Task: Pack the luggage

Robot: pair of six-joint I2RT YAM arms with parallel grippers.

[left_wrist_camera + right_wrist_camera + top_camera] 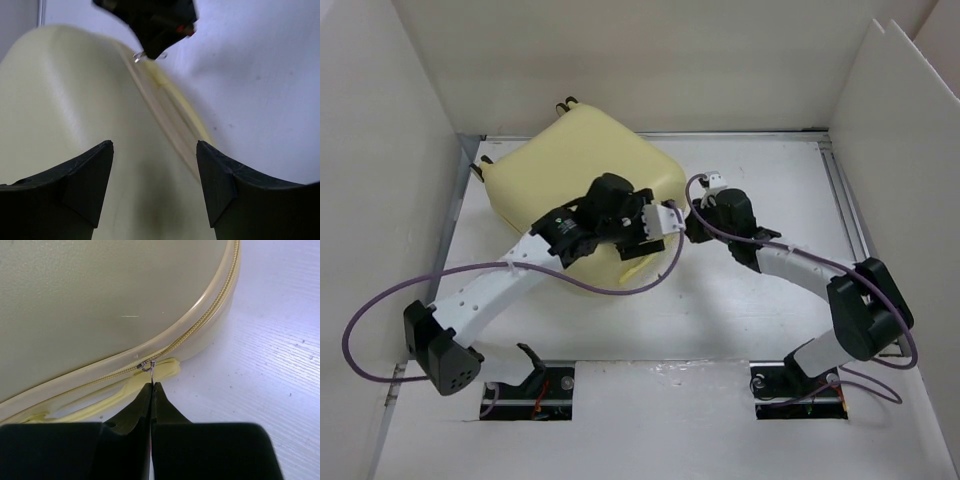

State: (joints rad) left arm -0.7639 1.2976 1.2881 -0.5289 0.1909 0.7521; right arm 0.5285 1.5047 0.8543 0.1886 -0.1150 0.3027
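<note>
The luggage (560, 160), a pale yellow hard-shell suitcase, lies closed at the back left of the table. My right gripper (151, 385) is shut on the small metal zipper pull (149, 367) at the suitcase's near right edge, where the zipper (200, 325) curves round the corner. In the top view the right gripper (688, 228) is beside that corner. My left gripper (154, 146) hangs open just over the lid (65, 100), near the same edge, nothing between its fingers. The left wrist view also shows the right gripper (150, 25) and the pull (142, 56).
White walls (380, 200) enclose the table on the left, back and right. Small wheels (565, 103) stick out at the suitcase's far side. A pale yellow strap (165, 371) lies under the suitcase edge by the pull. Purple cables (380, 300) loop from both arms.
</note>
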